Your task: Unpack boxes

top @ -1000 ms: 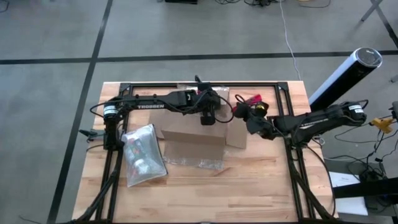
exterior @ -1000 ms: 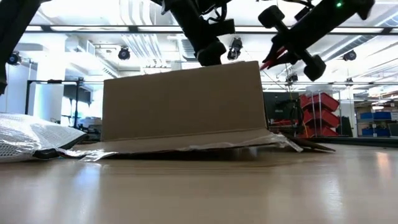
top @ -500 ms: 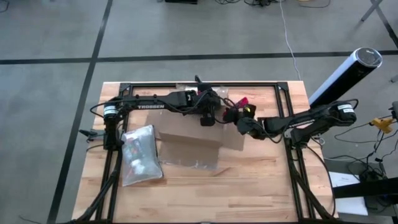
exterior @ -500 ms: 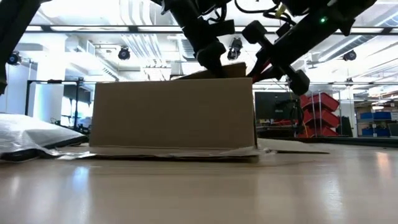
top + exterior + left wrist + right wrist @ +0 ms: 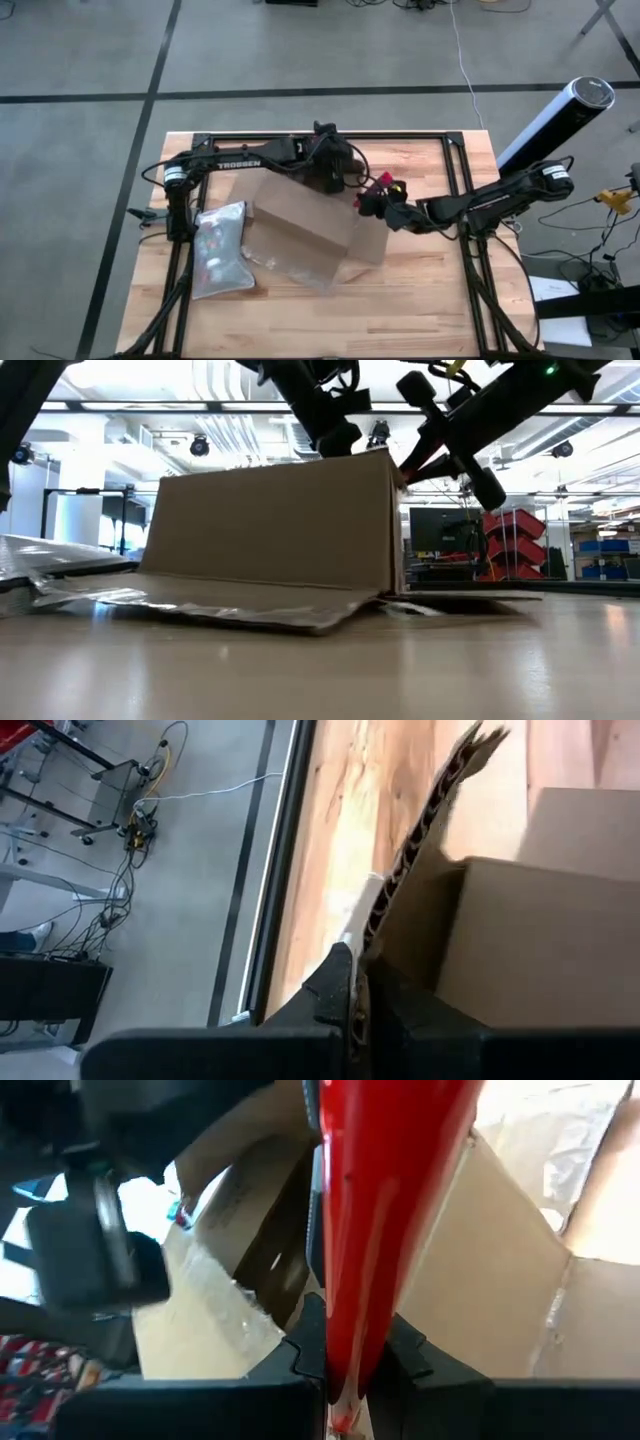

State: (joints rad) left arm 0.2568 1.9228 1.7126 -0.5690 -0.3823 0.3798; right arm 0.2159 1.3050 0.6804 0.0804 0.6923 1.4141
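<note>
Pale wooden tabletop (image 5: 420,310) with a black frame carries a brown corrugated cardboard box (image 5: 300,225) at its centre, set askew, flaps splayed flat and edged with clear tape. Reaching from the left, the left gripper (image 5: 327,178) pinches a raised flap's fluted edge (image 5: 420,850). Extending from the right, the right gripper (image 5: 372,200) clamps a smooth red utility knife (image 5: 385,1190) at the box's right side. Beside the box lies a crinkled translucent pouch (image 5: 220,250).

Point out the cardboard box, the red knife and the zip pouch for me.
cardboard box (image 5: 300,225): high view, top panel.
red knife (image 5: 385,1210): right wrist view, middle of the red handle.
zip pouch (image 5: 220,250): high view, middle of the clear face.
</note>
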